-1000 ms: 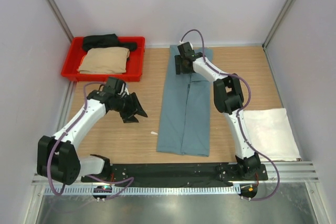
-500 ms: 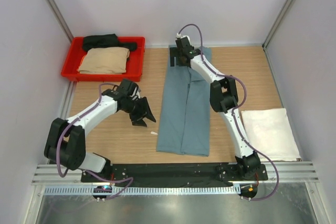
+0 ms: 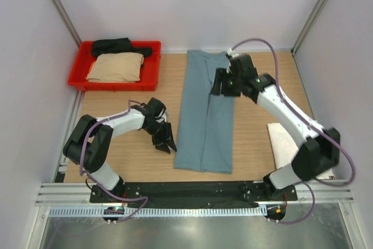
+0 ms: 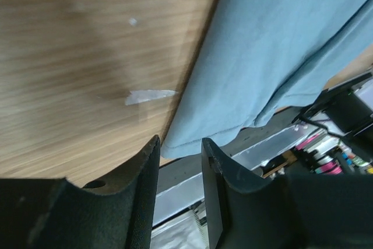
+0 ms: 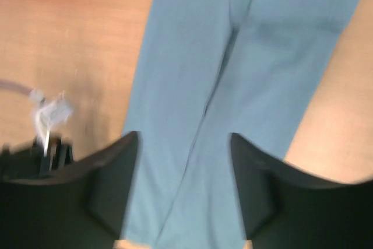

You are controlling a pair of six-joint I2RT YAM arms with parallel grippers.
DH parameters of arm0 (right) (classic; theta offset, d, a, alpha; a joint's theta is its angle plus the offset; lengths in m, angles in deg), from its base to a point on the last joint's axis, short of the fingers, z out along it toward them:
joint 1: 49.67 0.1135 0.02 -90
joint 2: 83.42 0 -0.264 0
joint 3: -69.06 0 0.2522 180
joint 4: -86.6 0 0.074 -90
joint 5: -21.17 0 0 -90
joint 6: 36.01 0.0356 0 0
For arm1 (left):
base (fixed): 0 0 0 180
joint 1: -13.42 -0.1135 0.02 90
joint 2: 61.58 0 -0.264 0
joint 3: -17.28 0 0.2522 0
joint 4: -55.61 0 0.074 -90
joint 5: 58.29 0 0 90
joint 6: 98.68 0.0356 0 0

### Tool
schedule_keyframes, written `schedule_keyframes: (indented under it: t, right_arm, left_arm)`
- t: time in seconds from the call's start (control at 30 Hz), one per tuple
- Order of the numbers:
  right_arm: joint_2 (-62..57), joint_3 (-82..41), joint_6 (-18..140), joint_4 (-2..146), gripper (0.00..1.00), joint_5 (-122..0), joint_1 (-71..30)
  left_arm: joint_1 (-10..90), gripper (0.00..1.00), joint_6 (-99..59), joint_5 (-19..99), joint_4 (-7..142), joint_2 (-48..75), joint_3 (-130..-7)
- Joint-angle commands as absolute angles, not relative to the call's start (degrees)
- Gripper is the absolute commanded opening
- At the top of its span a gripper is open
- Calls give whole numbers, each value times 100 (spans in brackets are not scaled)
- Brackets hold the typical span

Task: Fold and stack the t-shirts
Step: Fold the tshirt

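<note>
The teal-blue t-shirt [image 3: 204, 126] lies folded lengthwise as a long strip down the middle of the table. My left gripper [image 3: 165, 141] hovers low at its near-left corner, jaws narrowly open and holding nothing; in the left wrist view the left gripper [image 4: 179, 144] frames the shirt's hem corner [image 4: 274, 45]. My right gripper [image 3: 221, 83] hangs wide open above the far right part of the strip, and the right wrist view shows the right gripper [image 5: 183, 138] empty over the blue cloth [image 5: 192, 56]. A folded white t-shirt [image 3: 284, 144] lies at the right, partly under my right arm.
A red tray [image 3: 113, 86] at the far left holds a folded tan t-shirt [image 3: 116, 67] and a black t-shirt [image 3: 119, 46] behind it. A small white scrap [image 4: 148, 95] lies on the wood beside the blue shirt's left edge. Walls close in on three sides.
My left gripper moved right and nearer, down to the blue shirt's near-left corner, and its jaws narrowed. My right gripper left the far collar end and swung right and nearer.
</note>
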State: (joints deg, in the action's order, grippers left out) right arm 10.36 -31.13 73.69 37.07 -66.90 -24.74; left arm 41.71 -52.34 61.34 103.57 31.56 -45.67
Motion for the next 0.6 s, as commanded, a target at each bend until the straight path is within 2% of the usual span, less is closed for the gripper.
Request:
schedule_keyframes:
  t: [0.0,0.03,0.13,0.23,0.37,0.57]
  right_arm:
    - [-244,-1417,8366,3697,60,-5892,-2462]
    - [-517,-700,8526,3706,57,-5551,-2462]
    - [-1537,593,9097,3768,57,-5118,-2445]
    - [-2442,1562,9327,3829,63,-4950,-2427]
    - [-3120,2303,9756,3583,66,-4863,-2427]
    - [-3771,3244,10443,3830,58,-4695,-2418]
  left_arm:
    - [4461,35,-5131,6248,10250,3202,-4517]
    - [4540,34,-5140,6195,10303,3194,-4482]
    - [4585,33,-5219,6081,10347,3027,-4298]
    - [4637,33,-5298,5958,10391,2834,-4131]
    - [4787,33,-5324,5905,10453,2789,-3990]
    - [4840,30,-5438,5888,10242,2754,-3638]
